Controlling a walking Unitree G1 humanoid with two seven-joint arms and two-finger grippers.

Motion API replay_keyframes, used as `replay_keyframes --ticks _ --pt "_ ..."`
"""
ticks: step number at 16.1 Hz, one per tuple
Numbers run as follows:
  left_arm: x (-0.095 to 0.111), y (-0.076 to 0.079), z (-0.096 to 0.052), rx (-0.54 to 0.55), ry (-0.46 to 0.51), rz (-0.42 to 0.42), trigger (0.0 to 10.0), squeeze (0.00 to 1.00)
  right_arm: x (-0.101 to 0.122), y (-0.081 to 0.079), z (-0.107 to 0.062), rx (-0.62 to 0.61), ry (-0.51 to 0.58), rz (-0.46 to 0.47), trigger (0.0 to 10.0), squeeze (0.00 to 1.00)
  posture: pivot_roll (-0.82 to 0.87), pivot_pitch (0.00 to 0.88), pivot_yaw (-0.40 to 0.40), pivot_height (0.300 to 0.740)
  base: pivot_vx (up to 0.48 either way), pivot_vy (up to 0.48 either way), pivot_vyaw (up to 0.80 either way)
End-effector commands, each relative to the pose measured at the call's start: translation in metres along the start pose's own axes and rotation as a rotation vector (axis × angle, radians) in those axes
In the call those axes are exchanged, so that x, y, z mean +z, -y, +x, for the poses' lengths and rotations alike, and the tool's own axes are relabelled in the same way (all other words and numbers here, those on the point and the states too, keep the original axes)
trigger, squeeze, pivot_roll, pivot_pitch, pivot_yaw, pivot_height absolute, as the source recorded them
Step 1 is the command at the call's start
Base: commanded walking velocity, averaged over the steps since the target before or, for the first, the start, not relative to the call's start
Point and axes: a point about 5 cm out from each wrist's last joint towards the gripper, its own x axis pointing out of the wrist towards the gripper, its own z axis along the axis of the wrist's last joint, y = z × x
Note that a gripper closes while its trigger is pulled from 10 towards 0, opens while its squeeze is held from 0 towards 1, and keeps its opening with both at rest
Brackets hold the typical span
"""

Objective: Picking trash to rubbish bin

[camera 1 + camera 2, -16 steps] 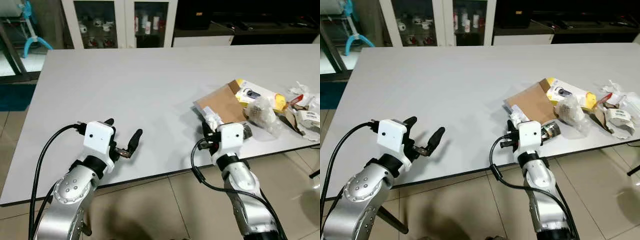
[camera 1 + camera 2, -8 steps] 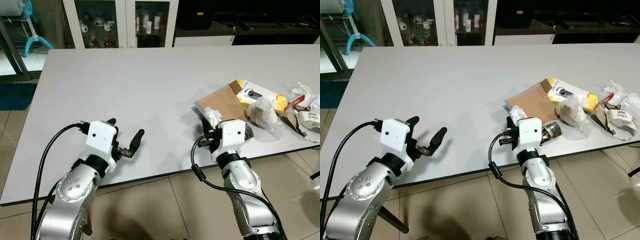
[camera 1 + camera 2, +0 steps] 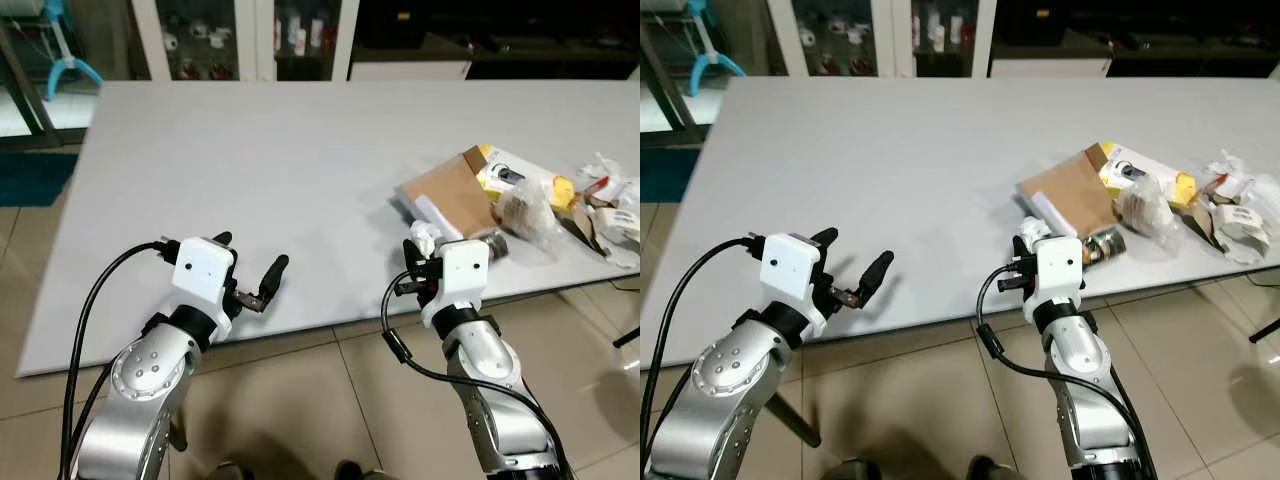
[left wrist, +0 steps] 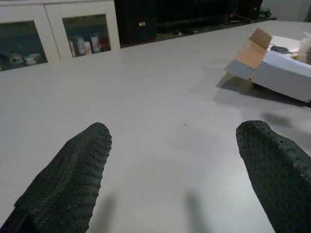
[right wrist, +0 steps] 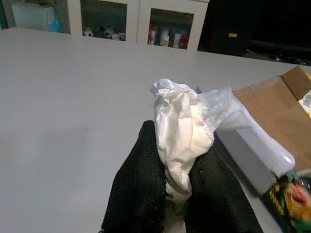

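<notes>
Print on the yellow packet looks too blurred to read.

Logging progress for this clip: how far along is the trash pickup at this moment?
Early. Done: the right end effector is shut on a crumpled white tissue, lifted near the table edge. In hand: that tissue, not binned. Left: the cardboard box, a clear plastic bag and the wrappers lie on the table. The left end effector is open, holding nothing.
</notes>
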Motion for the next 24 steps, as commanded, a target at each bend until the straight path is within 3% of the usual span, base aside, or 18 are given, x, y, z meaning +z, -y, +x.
replay_keyframes --ticks 1,8,14,20,24 --pt "-0.001 0.003 0.001 -0.019 -0.003 0.001 10.0 0.00 0.001 0.002 -0.003 -0.008 0.000 -0.003 10.0 0.00 0.01 0.032 -0.071 0.740 -0.281 0.000 0.00" --pt "-0.001 0.003 0.004 -0.030 -0.004 0.002 10.0 0.00 0.000 0.005 -0.005 -0.030 -0.013 -0.007 10.0 0.00 0.01 0.023 -0.063 0.740 -0.191 0.000 0.00" --pt "-0.012 0.002 0.003 0.009 -0.060 -0.053 10.0 0.00 -0.003 0.009 -0.010 -0.065 -0.028 -0.004 10.0 0.00 0.01 0.020 -0.066 0.740 0.000 0.000 -0.79" --pt "-0.012 -0.001 0.005 0.035 -0.025 0.068 10.0 0.00 -0.001 0.009 -0.012 -0.068 -0.029 -0.031 10.0 0.00 0.00 0.025 -0.068 0.740 0.000 0.000 -0.80" --pt "-0.012 -0.002 0.005 0.037 -0.031 0.019 10.0 0.00 -0.001 0.012 -0.010 -0.074 -0.026 -0.042 10.0 0.00 0.00 0.027 -0.074 0.740 0.000 0.000 -0.80"
